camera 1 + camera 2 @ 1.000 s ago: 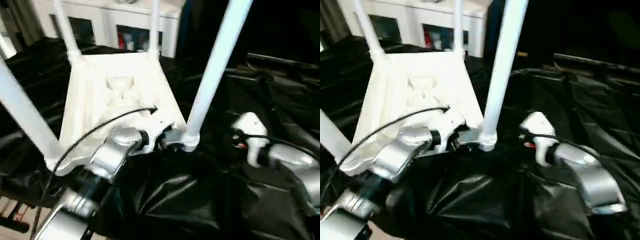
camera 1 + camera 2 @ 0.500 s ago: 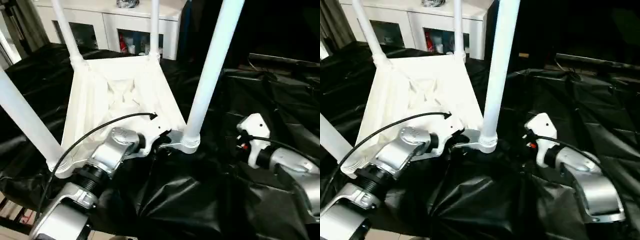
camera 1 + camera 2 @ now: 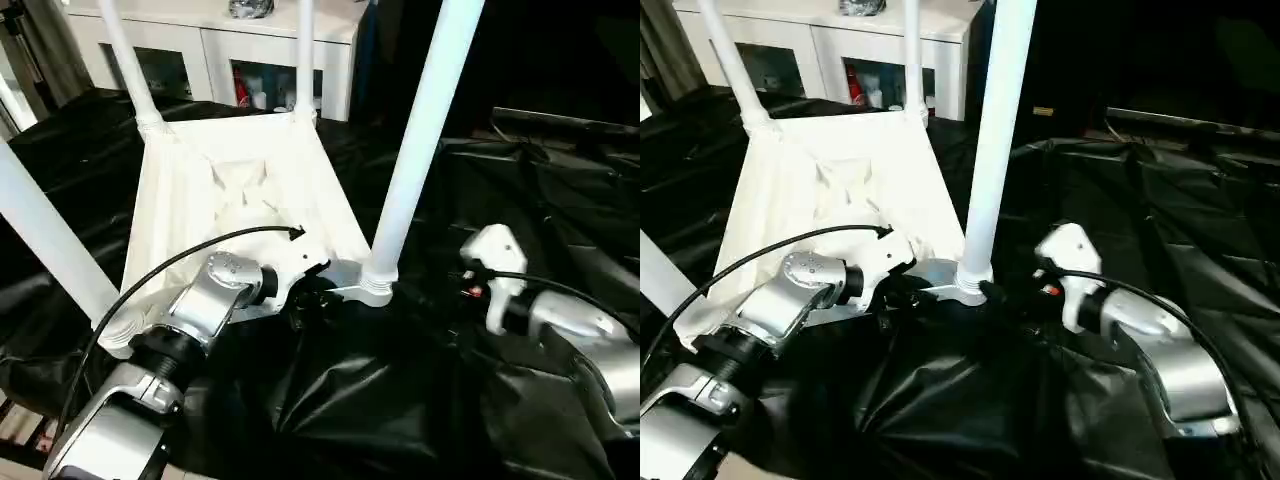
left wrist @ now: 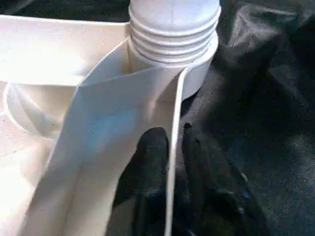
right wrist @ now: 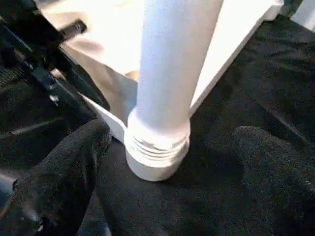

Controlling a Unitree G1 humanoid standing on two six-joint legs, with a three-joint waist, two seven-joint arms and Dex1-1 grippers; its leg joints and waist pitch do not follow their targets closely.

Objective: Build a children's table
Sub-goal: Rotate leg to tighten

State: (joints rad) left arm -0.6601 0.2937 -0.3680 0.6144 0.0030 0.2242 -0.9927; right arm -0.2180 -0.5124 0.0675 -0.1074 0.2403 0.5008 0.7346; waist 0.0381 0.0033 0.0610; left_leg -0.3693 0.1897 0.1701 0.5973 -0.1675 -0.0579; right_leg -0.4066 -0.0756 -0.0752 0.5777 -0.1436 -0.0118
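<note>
Black plastic sheeting (image 3: 400, 390) covers the counter, and the children's table (image 3: 240, 190) lies on it upside down, toward the counter's left side, with all four legs standing in the corner sockets. At its near edge the left gripper (image 4: 173, 147) has its two fingers closed on the thin side wall of the top, one finger on each side, just beside the near right leg (image 3: 420, 140). The right gripper (image 5: 172, 162) stands wide open just to the right of the base of this same leg and holds nothing. I judge that the legs are fitted and the step is checking or tightening this one. Next, the right gripper should close on the leg while the left one steadies the top.
</note>
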